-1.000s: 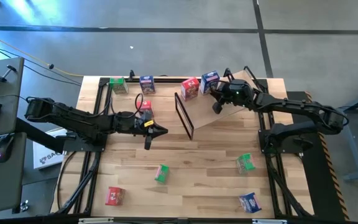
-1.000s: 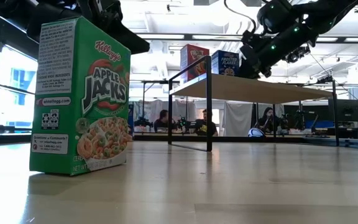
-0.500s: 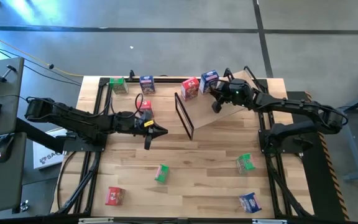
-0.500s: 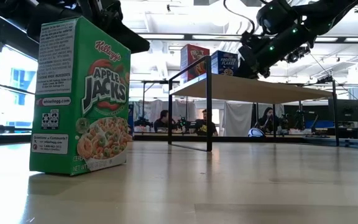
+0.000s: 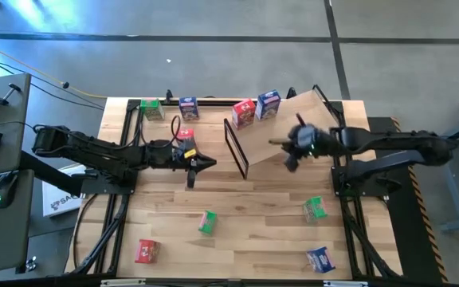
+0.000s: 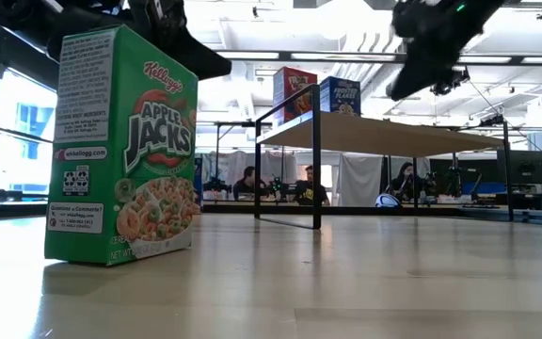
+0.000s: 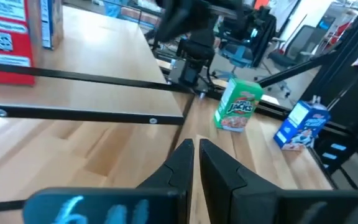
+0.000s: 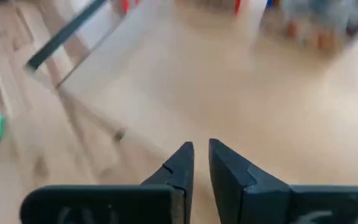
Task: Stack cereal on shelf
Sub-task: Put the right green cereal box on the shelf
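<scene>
The shelf (image 5: pixel 287 126) is a tilted plywood board with a black frame end (image 5: pixel 236 148), standing at the table's far right. Two cereal boxes stand on its far edge, a red one (image 5: pixel 244 113) and a blue one (image 5: pixel 268 104); the low view shows them upright as red (image 6: pixel 294 85) and blue (image 6: pixel 340 94). My right gripper (image 8: pixel 201 149) hovers shut over the board's near part (image 5: pixel 293 155), with nothing between its fingers. My left gripper (image 5: pixel 209 166) waits shut and bare left of the frame end, and its wrist view shows the fingers (image 7: pixel 194 152) together.
Loose cereal boxes lie about the table: green (image 5: pixel 151 109), blue (image 5: pixel 188 108) and red (image 5: pixel 184 135) at the far left, green (image 5: pixel 206 222) and red (image 5: pixel 146 251) near, green (image 5: pixel 315 209) and blue (image 5: pixel 320 259) near right. People sit beyond the table (image 6: pixel 309 186).
My right gripper has drawn back from beside the blue box on the shelf, moving toward the table's near right and rising, and has tipped further downward. It has stayed shut. Both boxes on the shelf stand where they were.
</scene>
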{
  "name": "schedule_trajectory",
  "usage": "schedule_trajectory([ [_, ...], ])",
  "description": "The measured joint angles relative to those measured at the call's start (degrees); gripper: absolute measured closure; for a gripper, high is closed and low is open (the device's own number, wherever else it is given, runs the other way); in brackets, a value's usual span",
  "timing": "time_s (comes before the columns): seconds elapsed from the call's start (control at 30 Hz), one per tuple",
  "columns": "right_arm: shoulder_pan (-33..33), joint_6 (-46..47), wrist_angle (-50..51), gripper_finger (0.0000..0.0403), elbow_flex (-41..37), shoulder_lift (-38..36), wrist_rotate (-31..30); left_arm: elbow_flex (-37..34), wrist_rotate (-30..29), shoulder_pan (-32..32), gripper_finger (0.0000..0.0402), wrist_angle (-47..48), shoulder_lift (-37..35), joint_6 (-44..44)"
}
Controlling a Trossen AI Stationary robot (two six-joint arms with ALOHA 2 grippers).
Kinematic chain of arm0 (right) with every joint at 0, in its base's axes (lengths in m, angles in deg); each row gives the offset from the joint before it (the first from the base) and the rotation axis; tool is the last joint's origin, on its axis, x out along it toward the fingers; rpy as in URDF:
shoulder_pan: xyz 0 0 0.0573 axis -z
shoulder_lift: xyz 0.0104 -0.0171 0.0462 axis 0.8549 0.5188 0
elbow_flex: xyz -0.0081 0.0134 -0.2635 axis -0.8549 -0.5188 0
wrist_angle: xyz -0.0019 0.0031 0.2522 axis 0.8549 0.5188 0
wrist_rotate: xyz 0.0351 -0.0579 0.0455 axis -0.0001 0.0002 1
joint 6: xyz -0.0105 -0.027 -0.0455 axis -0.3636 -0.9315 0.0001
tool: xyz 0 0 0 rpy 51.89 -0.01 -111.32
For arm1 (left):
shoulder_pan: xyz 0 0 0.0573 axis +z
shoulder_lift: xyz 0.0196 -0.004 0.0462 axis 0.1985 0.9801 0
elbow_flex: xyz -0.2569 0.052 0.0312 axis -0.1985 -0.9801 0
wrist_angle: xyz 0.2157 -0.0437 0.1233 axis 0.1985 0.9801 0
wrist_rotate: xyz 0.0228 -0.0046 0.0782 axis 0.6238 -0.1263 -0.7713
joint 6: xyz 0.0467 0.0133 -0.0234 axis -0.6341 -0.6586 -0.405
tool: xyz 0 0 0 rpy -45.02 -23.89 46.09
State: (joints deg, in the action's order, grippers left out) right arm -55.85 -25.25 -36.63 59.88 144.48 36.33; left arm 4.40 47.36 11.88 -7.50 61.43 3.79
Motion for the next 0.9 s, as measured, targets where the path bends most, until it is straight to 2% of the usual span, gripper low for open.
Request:
schedule_trajectory([
  [0.1, -8.5, 13.4, 11.2, 0.0357, 3.3, -0.1, -3.1, 0.0, 0.0, 0.7, 0.0383, 0.0, 0.0, -0.5],
  [0.23, -18.9, 31.3, 22.0, 0.0311, 6.5, 0.6, -3.9, 0.0, -0.1, 1.1, 0.0383, 0.2, 0.0, -1.4],
  [0.47, -31.8, 58.2, 33.0, 0.0178, 8.0, 4.3, 5.2, 0.0, -0.1, 1.1, 0.0383, 0.6, 0.0, -2.6],
  [0.57, -34.4, 65.3, 34.6, 0.0127, 7.9, 6.6, 8.2, 0.0, -0.1, 1.1, 0.0383, 0.5, 0.0, -2.6],
  [0.67, -35.9, 70.6, 34.3, 0.0097, 7.9, 8.9, 11.0, 0.0, -0.1, 1.1, 0.0383, 0.6, 0.0, -3.0],
  [0.77, -37.6, 75.1, 33.7, 0.0088, 7.9, 11.3, 14.7, 0.0, -0.1, 1.1, 0.0383, 0.7, 0.0, -3.0],
  [0.9, -40.4, 79.1, 32.6, 0.0087, 7.9, 13.8, 16.1, 0.0, 0.7, 1.1, 0.0383, 0.7, 0.0, -3.0],
])
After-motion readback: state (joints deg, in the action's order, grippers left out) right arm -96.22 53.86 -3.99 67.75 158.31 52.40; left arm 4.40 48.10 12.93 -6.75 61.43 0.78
